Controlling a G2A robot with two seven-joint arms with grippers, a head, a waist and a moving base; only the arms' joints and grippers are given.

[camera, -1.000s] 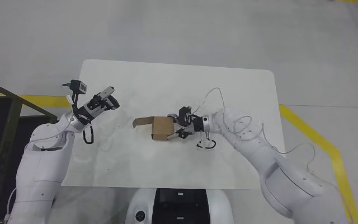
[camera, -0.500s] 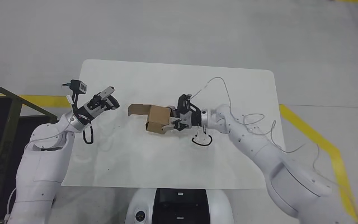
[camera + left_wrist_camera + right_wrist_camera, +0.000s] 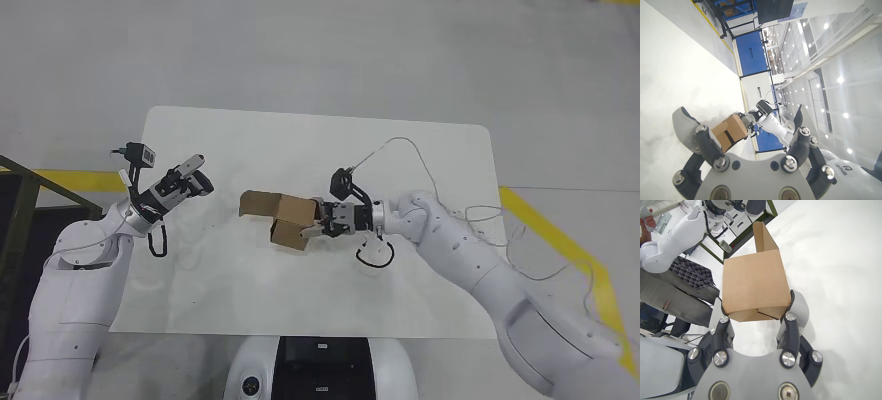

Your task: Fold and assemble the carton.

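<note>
A brown cardboard carton (image 3: 288, 220) is held just above the middle of the white table (image 3: 300, 140). My right gripper (image 3: 318, 221) is shut on the carton's folded end, one finger on each side, as the right wrist view (image 3: 755, 308) confirms. The carton (image 3: 754, 285) has a loose flap (image 3: 258, 202) sticking out at its far end, toward the other arm. My left gripper (image 3: 192, 172) hangs over the table's left edge, open and holding nothing; its wrist view shows the carton (image 3: 730, 130) a little way beyond its fingertips (image 3: 684, 113).
A dark metal frame (image 3: 25, 185) stands off the table's left side. Loose cables (image 3: 385, 150) trail from the right arm over the table.
The right gripper has carried the carton first left and up, then back right and slightly down, turning it. The left arm has stayed still.
</note>
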